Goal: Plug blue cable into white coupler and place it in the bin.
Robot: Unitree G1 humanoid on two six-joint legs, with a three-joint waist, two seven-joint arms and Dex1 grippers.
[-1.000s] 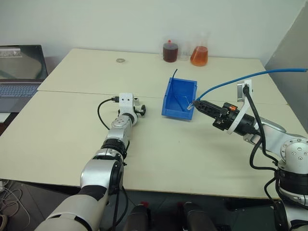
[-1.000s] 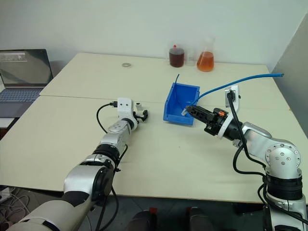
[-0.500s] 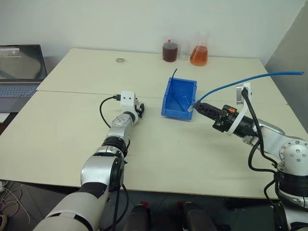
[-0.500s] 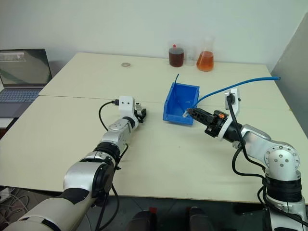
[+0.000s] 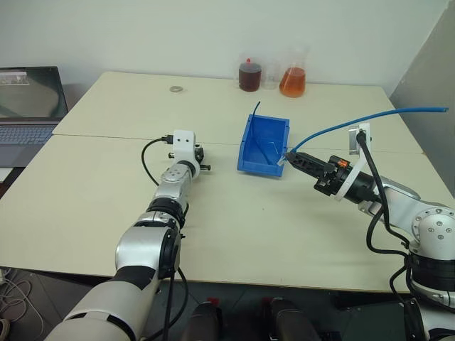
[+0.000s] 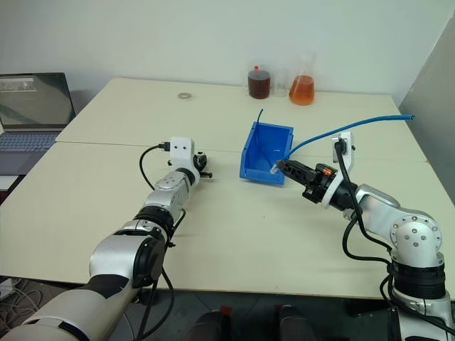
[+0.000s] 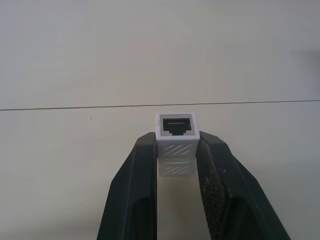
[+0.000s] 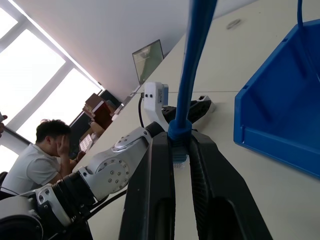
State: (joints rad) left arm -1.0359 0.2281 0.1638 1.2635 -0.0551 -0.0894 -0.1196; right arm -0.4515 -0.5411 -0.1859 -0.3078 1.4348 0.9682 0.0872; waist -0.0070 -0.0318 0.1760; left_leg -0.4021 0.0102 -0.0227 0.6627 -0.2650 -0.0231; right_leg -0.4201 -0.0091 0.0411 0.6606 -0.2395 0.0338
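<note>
Left gripper (image 7: 176, 150) seen closed on the white coupler (image 7: 176, 143), both black fingers (image 7: 141, 165) pressed against its sides, dark socket opening facing toward the wrist camera. Held just above the pale desk (image 5: 99, 177), near the seam between the two desk panels, to the left of the bin (image 5: 264, 145) and apart from it. In the head views the coupler itself too small to make out clearly at the left fingertips (image 5: 202, 159), possibly hidden by the wrist housing.

Right gripper (image 8: 180, 150) pinched on the blue cable (image 8: 192, 60) right behind its plug end, fingers (image 8: 160, 165) squeezed against the cable's boot, the plug tip poking just past them. In the left eye view, positioned beside the bin's right front corner (image 5: 287, 158), pointing toward the left arm, with the cable rising from the fingers and arching off to the right past the desk's edge (image 5: 370, 114).

Bin resting open on the desk between the two arms, a thin dark wire (image 5: 257, 108) sticking up from its back rim. Coupler and plug well apart, not joined.

Farther back: two flasks, one with dark liquid (image 5: 249, 74) and one with orange liquid (image 5: 293, 77), and a small ring (image 5: 175, 89). Laptop (image 5: 28, 99) to the left; a seated person (image 8: 37, 155) caught in the right wrist view.
</note>
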